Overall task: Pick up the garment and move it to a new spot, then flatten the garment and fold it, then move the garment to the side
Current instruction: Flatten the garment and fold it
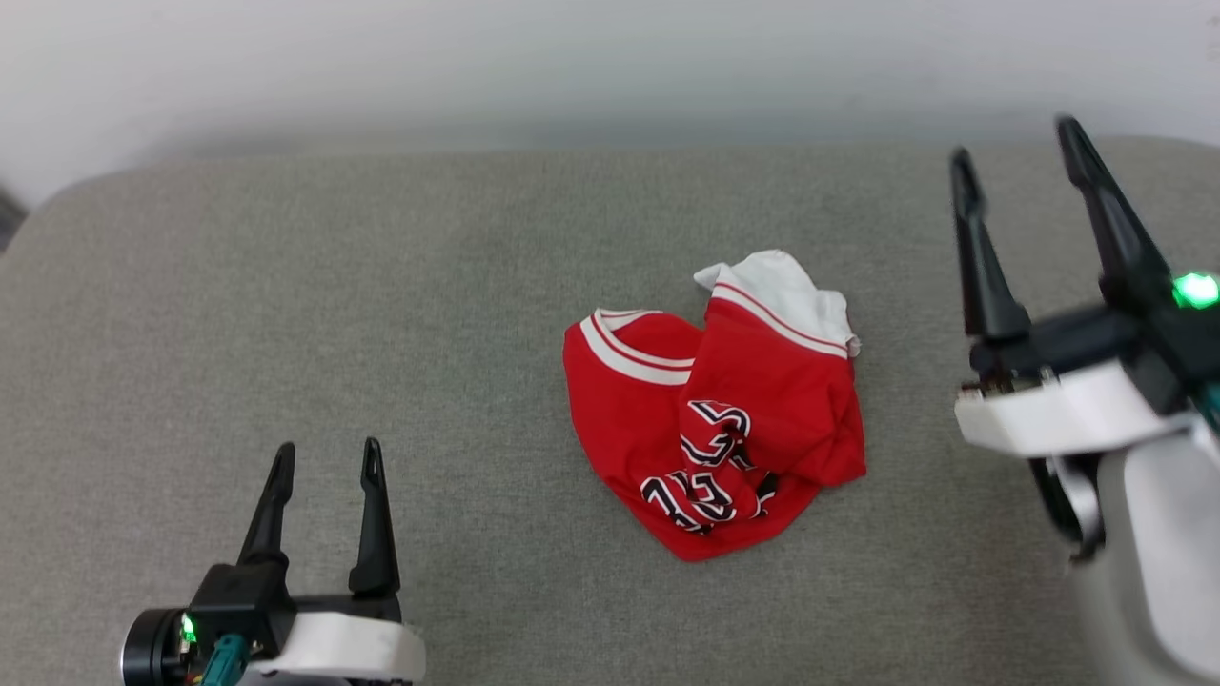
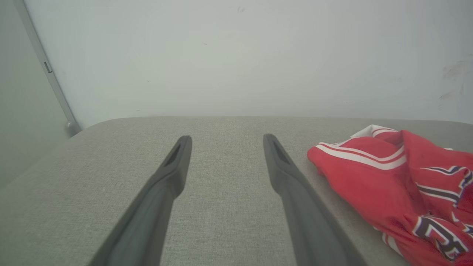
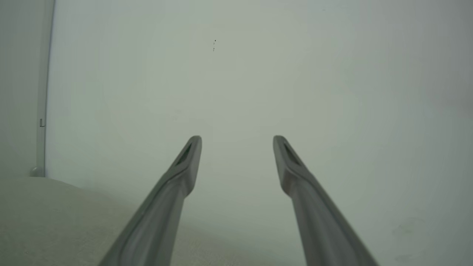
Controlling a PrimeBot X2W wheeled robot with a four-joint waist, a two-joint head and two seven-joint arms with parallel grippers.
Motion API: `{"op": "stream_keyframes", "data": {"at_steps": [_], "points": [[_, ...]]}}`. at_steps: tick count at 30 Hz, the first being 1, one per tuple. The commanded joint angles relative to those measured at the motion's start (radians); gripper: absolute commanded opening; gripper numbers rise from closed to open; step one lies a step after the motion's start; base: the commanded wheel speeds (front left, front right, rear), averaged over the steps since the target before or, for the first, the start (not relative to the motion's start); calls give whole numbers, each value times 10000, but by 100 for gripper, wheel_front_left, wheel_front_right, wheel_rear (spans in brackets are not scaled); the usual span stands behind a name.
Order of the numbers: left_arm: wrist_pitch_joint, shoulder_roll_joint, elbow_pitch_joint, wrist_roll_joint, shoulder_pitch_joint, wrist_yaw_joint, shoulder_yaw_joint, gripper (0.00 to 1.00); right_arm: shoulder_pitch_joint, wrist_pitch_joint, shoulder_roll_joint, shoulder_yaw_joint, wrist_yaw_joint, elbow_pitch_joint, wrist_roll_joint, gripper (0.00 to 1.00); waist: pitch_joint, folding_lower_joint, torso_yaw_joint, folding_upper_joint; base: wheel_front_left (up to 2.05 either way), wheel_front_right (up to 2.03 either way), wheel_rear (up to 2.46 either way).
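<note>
The garment (image 1: 715,410) lies crumpled in a heap near the middle of the grey padded surface (image 1: 381,314), red with white striped trim, a white sleeve at its far side and black white-outlined lettering facing up. My left gripper (image 1: 327,457) hovers open at the lower left, well to the left of the garment and apart from it. In the left wrist view the garment (image 2: 399,181) sits to the right of the left gripper (image 2: 225,142). My right gripper (image 1: 1015,152) is raised at the far right, open and empty. In the right wrist view the right gripper (image 3: 236,142) points at the wall.
A pale wall (image 1: 610,57) runs directly behind the padded surface. The surface's rounded far-left corner (image 1: 67,200) and its back edge are in view. A vertical grey strip (image 2: 48,70) runs down the wall at the left.
</note>
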Motion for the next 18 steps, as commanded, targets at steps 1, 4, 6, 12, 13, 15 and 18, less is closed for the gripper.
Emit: {"op": "stream_keyframes", "data": {"at_steps": [1, 4, 6, 12, 13, 15, 18], "points": [[-26, -22, -40, 32, -207, -73, 35, 100, -560, -24, -364, 240, -1, 374, -25, 100, 327, 0, 114, 0, 0, 0, 0], [-26, -43, -51, 53, -506, -139, 47, 100, -1965, 280, -1203, 1138, -1, 1651, 80, 100, 648, 0, 237, 0, 0, 0, 0], [-26, -50, -80, 42, -706, -163, 58, 100, -2953, 972, -1759, 1917, -1, 2394, 483, 100, 891, 0, 317, 0, 0, 0, 0], [-26, -71, -207, -45, -1248, -220, -28, 100, -5566, 4123, -3269, 4908, -2, 3685, 2752, 100, 1644, 0, 606, 0, 0, 0, 0], [-26, -75, -216, -77, -1341, -206, -48, 100, -5912, 4735, -3507, 5465, -2, 3794, 3313, 100, 1778, 0, 663, 0, 0, 0, 0], [-26, -81, -276, -191, -1533, -154, -139, 100, -6648, 5946, -3950, 6510, -2, 3881, 4406, 100, 2077, 0, 791, 0, 0, 0, 0], [-27, -80, -374, -373, -1811, -52, -295, 100, -7626, 7950, -4503, 7837, -2, 4030, 5926, 100, 2521, 0, 985, 0, 0, 0, 0]]}}
